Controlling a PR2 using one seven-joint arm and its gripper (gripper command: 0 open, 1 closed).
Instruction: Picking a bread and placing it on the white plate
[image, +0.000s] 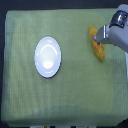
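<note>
Top-down over a table draped in a pale green cloth, with fine woven lines running across it. Out on the exterior view's right, there's the bread: an elongated pastry, golden-orange shading to brown, tapering at its lower end, lying at a slight diagonal on the cloth. Its surface looks a bit lumpy, though the picture is too soft to give any more texture than that. Only part of it shows, because the arm is right on top of it.

The gripper comes in from the upper right corner, a grey and white body with a darker tip, and that tip sits over the upper half of the bread. Whether the jaws are spread or pinched on the pastry, I can't tell; the fingers are blurred and partly hidden by the arm's own bulk.

Over on the exterior view's left, well apart from the bread, sits the white plate: oval, glossy, shallow rim, a bright sheen near its middle. The bread is on the cloth, not on the plate.
</note>
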